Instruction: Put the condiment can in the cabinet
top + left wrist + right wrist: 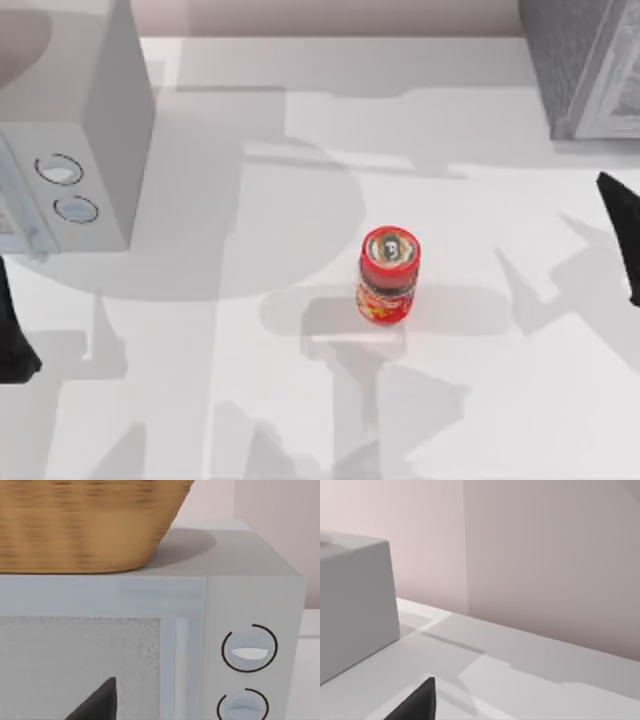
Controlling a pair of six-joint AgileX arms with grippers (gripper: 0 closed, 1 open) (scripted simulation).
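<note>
The condiment can (388, 275) stands upright near the middle of the white table, a small red cylinder with a grey-white top and yellow-white label. The grey cabinet (580, 65) sits at the far right corner. My left gripper (12, 335) is parked at the table's left edge, well away from the can. My right gripper (622, 235) is at the right edge, level with the can and apart from it. Neither holds anything that I can see.
A grey microwave (75, 150) with two round knobs stands at the far left; in the left wrist view a wicker basket (85, 525) rests on the microwave (240, 595). A grey box (350, 605) stands on the table in the right wrist view.
</note>
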